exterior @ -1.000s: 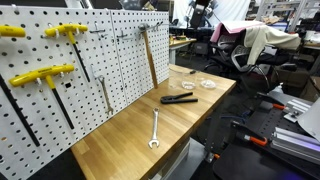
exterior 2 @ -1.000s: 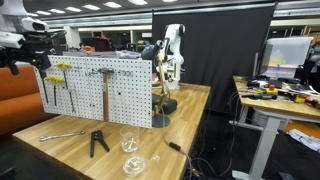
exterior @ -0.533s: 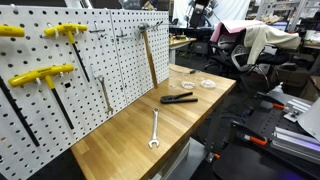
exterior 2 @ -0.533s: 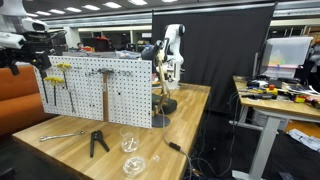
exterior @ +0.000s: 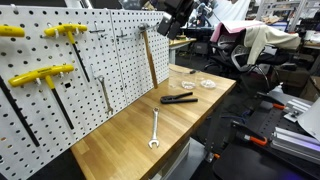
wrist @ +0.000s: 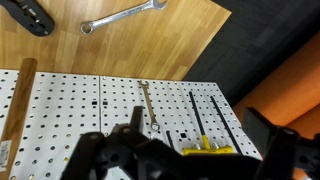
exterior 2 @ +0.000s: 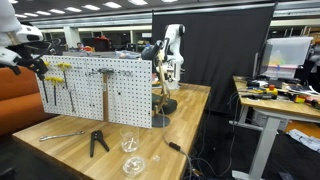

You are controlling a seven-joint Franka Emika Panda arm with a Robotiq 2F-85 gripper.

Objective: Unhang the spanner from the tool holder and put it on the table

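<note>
The short silver spanner [wrist: 147, 106] hangs upright on a hook of the white pegboard tool holder [wrist: 90, 120]; it also shows in an exterior view [exterior: 104, 93]. My gripper [wrist: 196, 150] is open and empty. It hovers above the top edge of the pegboard, apart from the spanner, and looks down along the board. It shows in both exterior views [exterior: 173, 18] [exterior 2: 27, 56]. The wooden table [exterior: 190, 120] lies below the board.
A longer silver spanner [exterior: 156, 128] and dark pliers [exterior: 180, 98] lie on the table. A wooden-handled hammer [exterior: 150, 55] and yellow T-handle keys [wrist: 205, 148] hang on the board. Clear cups [exterior 2: 129, 142] stand near the table's end.
The gripper has moved over the pegboard: it now shows at the top of an exterior view, farther left than before. The tools have not moved.
</note>
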